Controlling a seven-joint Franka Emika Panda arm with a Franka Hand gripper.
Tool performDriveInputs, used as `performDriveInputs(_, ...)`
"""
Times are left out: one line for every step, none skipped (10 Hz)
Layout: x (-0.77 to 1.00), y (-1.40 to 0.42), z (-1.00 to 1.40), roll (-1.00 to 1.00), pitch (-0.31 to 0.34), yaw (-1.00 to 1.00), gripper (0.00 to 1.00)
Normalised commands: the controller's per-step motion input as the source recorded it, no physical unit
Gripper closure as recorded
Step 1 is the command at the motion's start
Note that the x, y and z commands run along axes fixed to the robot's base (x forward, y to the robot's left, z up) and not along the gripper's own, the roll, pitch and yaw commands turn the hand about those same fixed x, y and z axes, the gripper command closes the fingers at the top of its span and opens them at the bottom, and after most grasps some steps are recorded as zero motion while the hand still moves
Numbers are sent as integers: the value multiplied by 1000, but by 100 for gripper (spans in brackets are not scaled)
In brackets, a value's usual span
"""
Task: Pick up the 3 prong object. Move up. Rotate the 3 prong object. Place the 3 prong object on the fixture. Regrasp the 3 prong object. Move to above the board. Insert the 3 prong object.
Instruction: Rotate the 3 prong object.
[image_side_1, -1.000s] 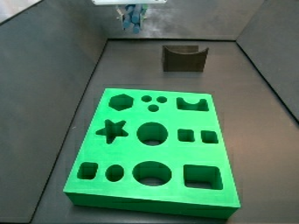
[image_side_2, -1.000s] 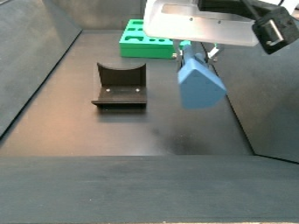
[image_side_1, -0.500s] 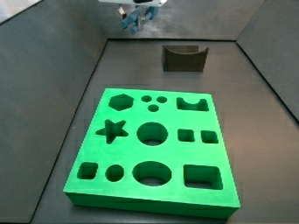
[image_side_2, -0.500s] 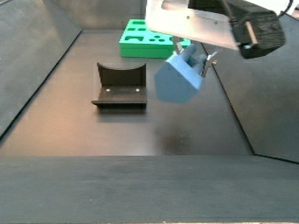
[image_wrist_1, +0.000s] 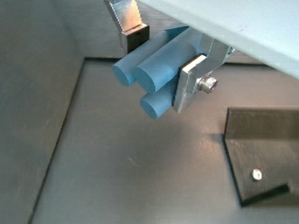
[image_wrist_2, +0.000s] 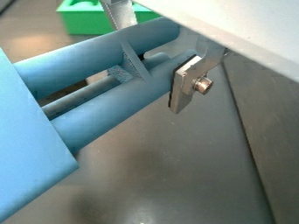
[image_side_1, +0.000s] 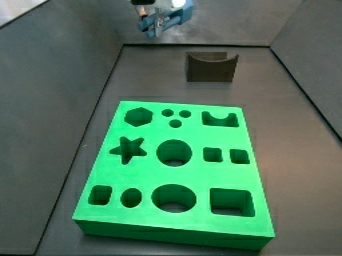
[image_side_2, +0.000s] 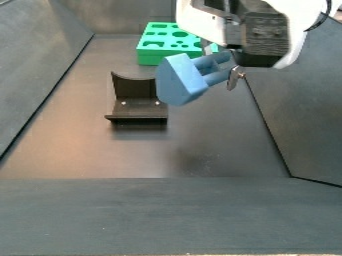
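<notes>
Dark grey surface (image_side_1: 80, 130) with sloping grey walls fills the enclosure. In a side view, the board (image_side_1: 174, 170) lies flat across the middle of the surface, cut-outs up; the fixture (image_side_1: 211, 66) stands beyond its far edge, apart from it; the gripper (image_side_1: 158, 17) hangs high at the upper edge of the picture, well above the surface, with a small blue piece just visible in it. In a side view from the opposite end, the fixture (image_side_2: 138, 98) sits on the surface in front of the board (image_side_2: 171, 42), and the gripper (image_side_2: 230, 66) is in the air to the right of the fixture, clear of the surface; the 3 prong object (image_side_2: 193, 76) is clamped in it, tilted, solid block end pointing toward the camera and down-left. In a wrist view, silver fingers (image_wrist_1: 191, 83) close on the 3 prong object (image_wrist_1: 156, 70), prong ends rounded and facing the camera; part of the fixture (image_wrist_1: 268, 157) shows on the surface below. In a wrist view, the prongs of the 3 prong object (image_wrist_2: 93, 83) run between the fingers (image_wrist_2: 187, 83), block end large in the near corner; a corner of the board (image_wrist_2: 91, 15) shows beyond.
</notes>
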Motion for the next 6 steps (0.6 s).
performDriveInputs(8,13,-4,0,-3,-1000,100)
performDriveInputs(7,13,-4,0,-3,-1000,100)
performDriveInputs(8,13,-4,0,-3,-1000,100)
performDriveInputs(7,13,-4,0,-4,-1000,100)
performDriveInputs(7,14,-4,0,-4,-1000,100)
performDriveInputs(7,13,-4,0,-4,-1000,100)
